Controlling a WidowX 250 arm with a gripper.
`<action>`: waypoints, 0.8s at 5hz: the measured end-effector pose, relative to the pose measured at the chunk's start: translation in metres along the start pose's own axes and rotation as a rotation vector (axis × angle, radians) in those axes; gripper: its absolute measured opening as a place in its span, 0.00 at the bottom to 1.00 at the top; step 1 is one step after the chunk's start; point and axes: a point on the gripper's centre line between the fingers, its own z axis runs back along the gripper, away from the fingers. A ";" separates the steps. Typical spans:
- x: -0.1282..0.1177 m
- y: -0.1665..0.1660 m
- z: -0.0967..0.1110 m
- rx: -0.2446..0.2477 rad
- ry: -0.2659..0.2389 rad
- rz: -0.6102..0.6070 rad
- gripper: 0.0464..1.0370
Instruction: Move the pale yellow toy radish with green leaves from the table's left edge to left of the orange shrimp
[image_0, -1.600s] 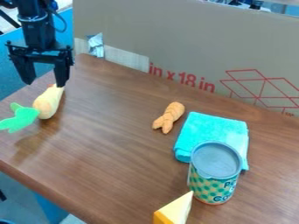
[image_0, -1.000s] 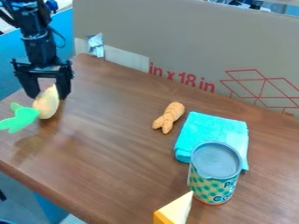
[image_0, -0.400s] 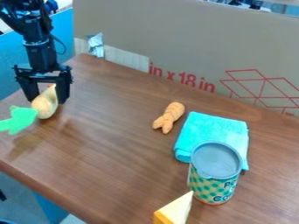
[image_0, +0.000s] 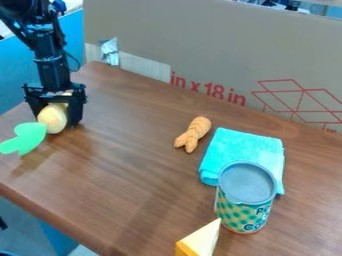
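Well to the left of the folded turquoise cloth (image_0: 244, 150), the black, hard-edged claw (image_0: 58, 121) is spread wide, its fingers standing on either side of a toy vegetable (image_0: 52, 119). That toy has a smooth, rounded, pale-yellow body lying on the table (image_0: 133, 165), with a flat, lobed green leaf (image_0: 25, 138) at its near end.

Just left of the cloth, which looks soft and fuzzy, lies a knobbly orange toy (image_0: 194, 133) with two blunt prongs. At the cloth's near side stands a cylindrical can (image_0: 246, 200), patterned in green and cream under a dull grey lid. Nearer still and left of the cloth is a smooth yellow wedge (image_0: 199, 240). Under everything runs brown wood grain; behind the cloth rises a flat, matte cardboard panel (image_0: 200, 45) with red printed lines.
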 end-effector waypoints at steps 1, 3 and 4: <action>0.001 0.004 -0.001 -0.001 -0.004 0.009 0.63; -0.007 -0.011 0.003 0.002 -0.033 -0.015 0.50; -0.008 -0.042 0.024 0.037 -0.083 -0.071 0.50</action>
